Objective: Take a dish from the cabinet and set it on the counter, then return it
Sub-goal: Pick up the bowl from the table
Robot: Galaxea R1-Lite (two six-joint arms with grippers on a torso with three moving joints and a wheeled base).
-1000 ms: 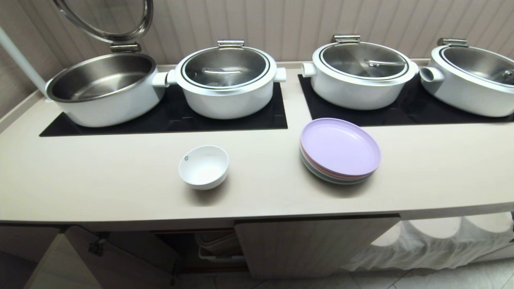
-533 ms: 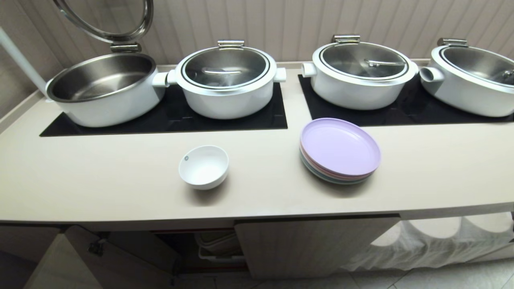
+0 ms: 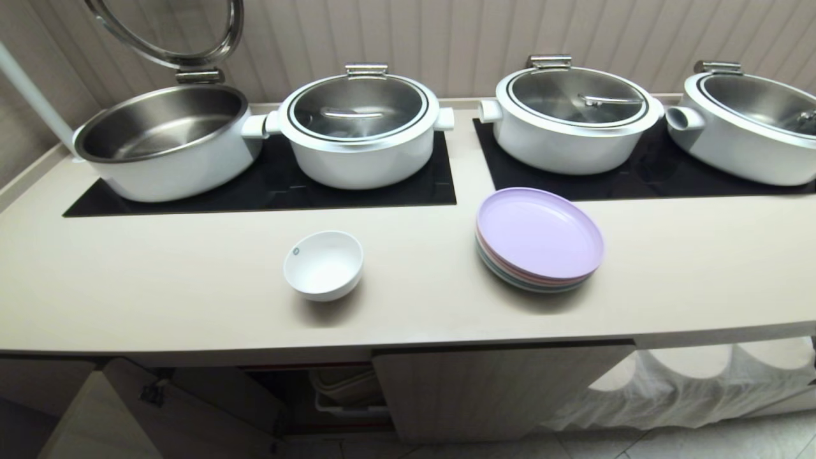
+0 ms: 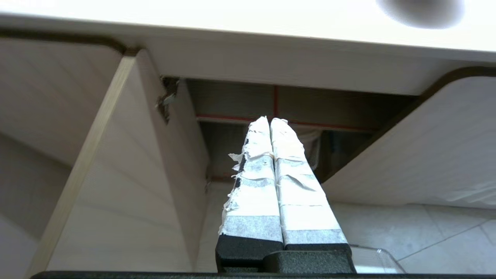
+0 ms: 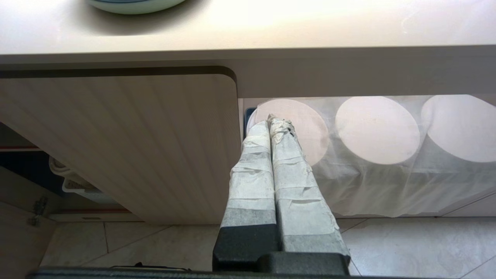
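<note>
We note the dish (image 3: 323, 264) sitting upright on the counter (image 3: 159, 287), lower centre-left of the head frame, free of any gripper and well apart from the stack of pastel plates (image 3: 539, 239) to its right. Across the last second the head view does not change — bowl, plates and the four white pots (image 3: 360, 131) along the top of the frame all stay put, so nothing on the counter has been disturbed. Neither arm enters the head view. In the left wrist view the left gripper (image 4: 270, 121) sits below the counter edge, its taped fingers pressed together and empty, pointing toward the open cabinet (image 4: 279, 104), whose red-taped inner shelves show in the centre of the frame between a swung-out door on the left and another door on the right. In the right wrist view the right gripper (image 5: 273, 120) is likewise closed on nothing, lower down in front of a shut fluted door and a white cloth panel with round pale patches (image 5: 376, 130) at centre right; it looks parked. Our judgement: the first half of the task is done — the dish is out and set down — and the return remains. The left gripper must open and come up to the bowl's rim before anything else; the open door gives it clearance back to the shelf.
</note>
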